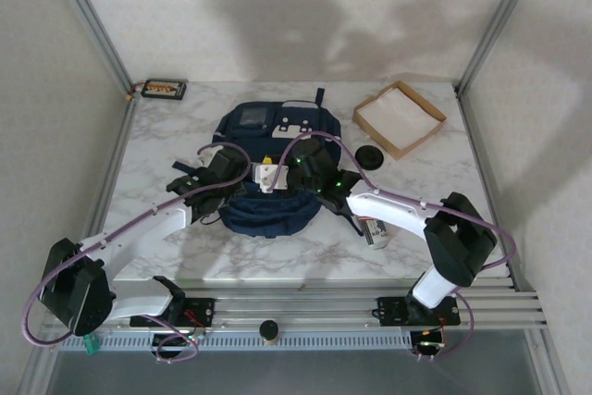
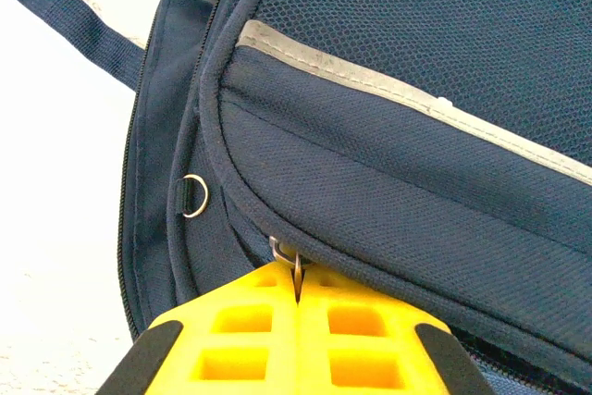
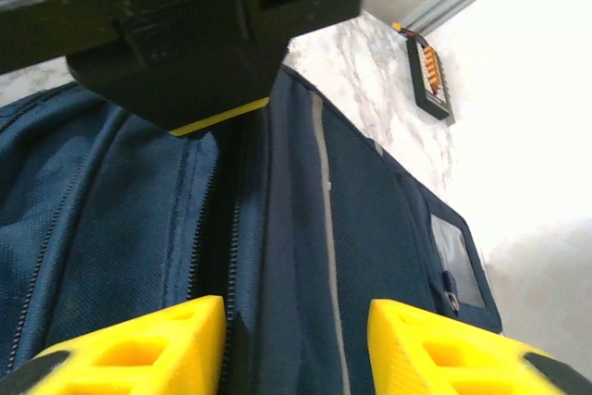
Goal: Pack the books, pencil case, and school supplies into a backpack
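Pinching hard, the left gripper (image 2: pixel 296 298) has its yellow fingers (image 2: pixel 240 321) pressed together on the metal zipper pull (image 2: pixel 289 254) of the backpack (image 2: pixel 416 201). The pull stands right at the tips, caught in the seam where the two fingers meet. Just ahead of those jaws the navy front pocket rises, and its pale stripe (image 2: pixel 398 94) slants across farther beyond them. Off to the left of the jaws a small metal D-ring (image 2: pixel 194 196) hangs on the side panel, and a dark strap (image 2: pixel 65 16) trails away farther left.

Over on the other side, the right gripper (image 3: pixel 296 330) stands with its jaws spread wide. A raised ridge of navy fabric with a zipper line runs straight up out of the gap between them, so the bag lies under and ahead of both tips. Whether either finger touches the cloth, I cannot tell. Far ahead of these jaws, past the bag, a small dark case (image 3: pixel 430 76) lies on the marble table (image 3: pixel 370 71).
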